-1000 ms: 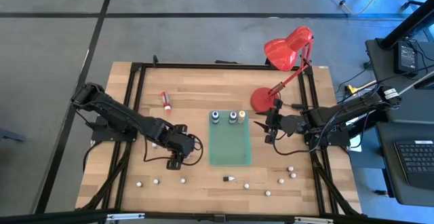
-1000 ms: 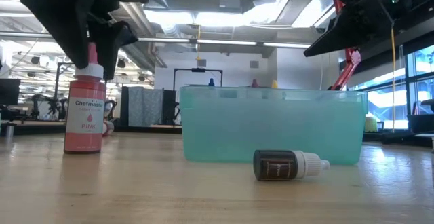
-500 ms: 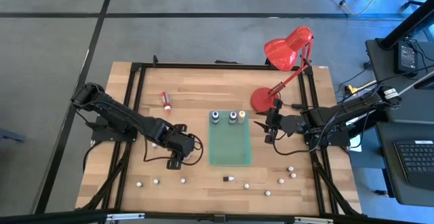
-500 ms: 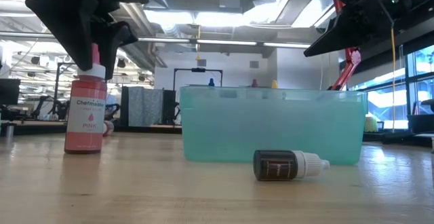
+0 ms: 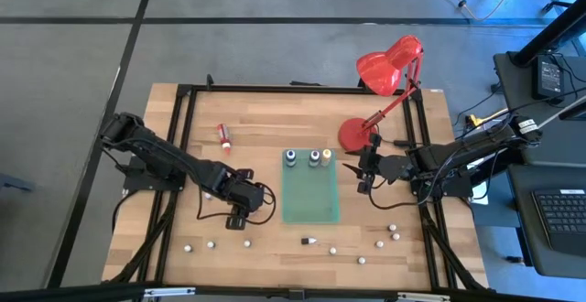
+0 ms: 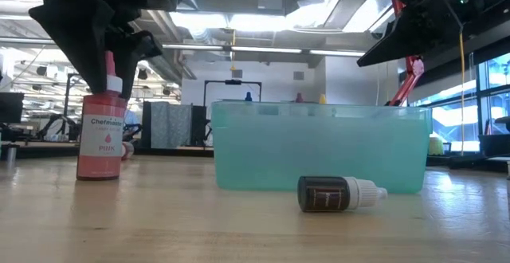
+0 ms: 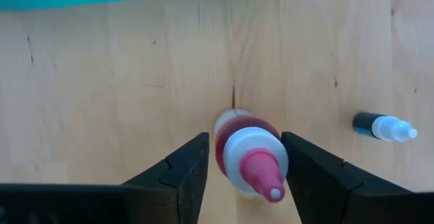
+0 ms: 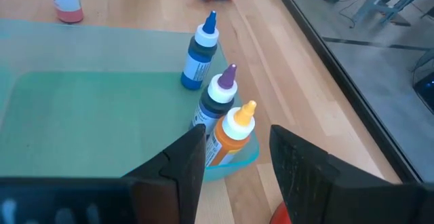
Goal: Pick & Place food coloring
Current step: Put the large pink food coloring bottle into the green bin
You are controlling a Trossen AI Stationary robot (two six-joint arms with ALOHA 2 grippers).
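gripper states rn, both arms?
Left gripper: open, straddling the upright pink bottle, not gripping it yet.
Right gripper: open, empty, beside the green bin.

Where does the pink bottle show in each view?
High: hidden under the left hand, left of the green bin.
Low: pink bottle upright at left, left of the bin.
Left wrist: bottom centre, between the fingers.
Right wrist: top left corner, beyond the bin.
Shared landmark: the bin.

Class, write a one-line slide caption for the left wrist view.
Left gripper fingers straddle an upright pink bottle on the table.
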